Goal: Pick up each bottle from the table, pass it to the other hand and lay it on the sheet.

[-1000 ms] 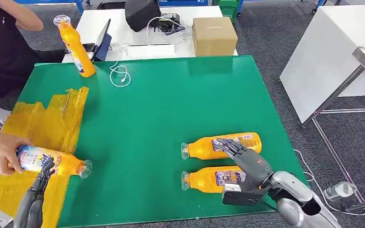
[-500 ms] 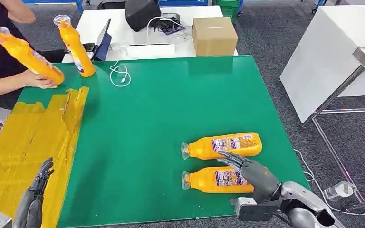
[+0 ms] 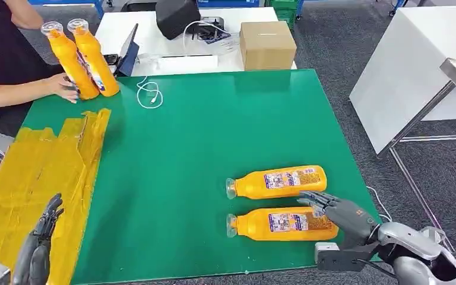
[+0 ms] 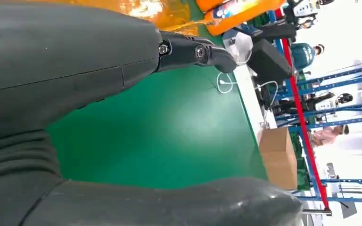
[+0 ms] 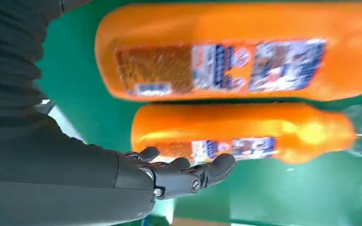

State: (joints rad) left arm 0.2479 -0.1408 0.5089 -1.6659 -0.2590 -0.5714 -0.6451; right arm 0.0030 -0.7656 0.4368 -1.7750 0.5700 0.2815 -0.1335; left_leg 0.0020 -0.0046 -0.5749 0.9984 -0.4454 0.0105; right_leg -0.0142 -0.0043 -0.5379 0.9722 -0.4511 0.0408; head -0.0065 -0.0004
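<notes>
Green table (image 3: 214, 148): two bottles (image 3: 276, 182) laid lower right, two stood upper left beside a person's hand (image 3: 65, 88). Yellow sheet (image 3: 35, 172) left. Right hand (image 3: 338, 212) and left hand (image 3: 38, 252) fingers apart, nothing held.

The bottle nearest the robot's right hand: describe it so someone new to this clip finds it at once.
On the green table, look at the near right corner, where two orange bottles lie on their sides, parallel, caps pointing left. The one meant is the near bottle, closer to the table's front edge. Unlike the far bottle, it has the right hand at its base end.
</notes>
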